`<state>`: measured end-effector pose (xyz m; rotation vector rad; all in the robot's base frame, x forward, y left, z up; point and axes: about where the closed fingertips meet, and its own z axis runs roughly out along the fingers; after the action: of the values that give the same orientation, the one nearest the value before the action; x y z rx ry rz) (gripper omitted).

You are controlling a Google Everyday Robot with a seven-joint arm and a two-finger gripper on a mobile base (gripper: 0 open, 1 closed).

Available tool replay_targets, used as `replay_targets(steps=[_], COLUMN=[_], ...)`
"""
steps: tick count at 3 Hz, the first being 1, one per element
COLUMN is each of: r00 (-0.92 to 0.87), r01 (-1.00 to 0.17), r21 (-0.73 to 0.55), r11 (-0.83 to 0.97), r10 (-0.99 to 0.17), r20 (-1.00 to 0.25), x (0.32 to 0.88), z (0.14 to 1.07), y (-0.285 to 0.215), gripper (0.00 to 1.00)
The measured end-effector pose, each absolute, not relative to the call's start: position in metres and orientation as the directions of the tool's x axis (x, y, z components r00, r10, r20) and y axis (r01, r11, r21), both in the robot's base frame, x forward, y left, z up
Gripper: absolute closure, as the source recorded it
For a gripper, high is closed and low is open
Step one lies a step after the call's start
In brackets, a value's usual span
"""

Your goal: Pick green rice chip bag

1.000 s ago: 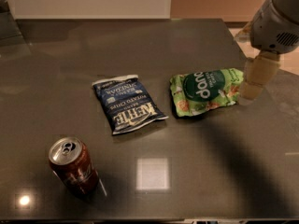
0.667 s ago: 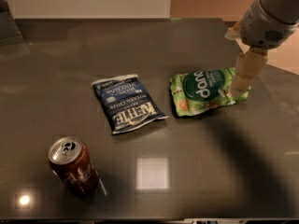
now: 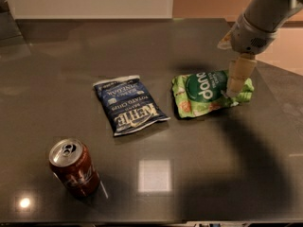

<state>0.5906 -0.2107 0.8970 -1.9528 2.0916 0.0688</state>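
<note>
Overlapping right end of crinkly green rice chip bag [image 3: 202, 94]: blocky beige hand [image 3: 236, 85], grip indiscernible

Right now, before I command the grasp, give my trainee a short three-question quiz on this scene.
1. True or false: the gripper is at the camera-right end of the green rice chip bag.
2. Which lies nearer the green rice chip bag? A) the red soda can B) the dark blue Kettle chip bag
3. Fill in: the red soda can stands ____, not on its side.
Key: 1 true; 2 B; 3 upright.
</note>
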Motion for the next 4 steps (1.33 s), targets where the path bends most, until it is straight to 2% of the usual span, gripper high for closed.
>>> replay_targets(steps=[1,2,4], r00=[-0.036,-0.025,0.005], r01=[-0.994,-0.998,-0.999], r21=[-0.095,-0.049,-0.036], r11=[0.059,0.036,0.004], r10=[-0.975,-0.976,-0.970], r20=[-0.220,-0.217,-0.241], x=[0.596,0.597,0.594], z=[0.876,0.863,0.869], y=[-0.211,-0.211,-0.210], gripper=[0.00,0.16,0.62])
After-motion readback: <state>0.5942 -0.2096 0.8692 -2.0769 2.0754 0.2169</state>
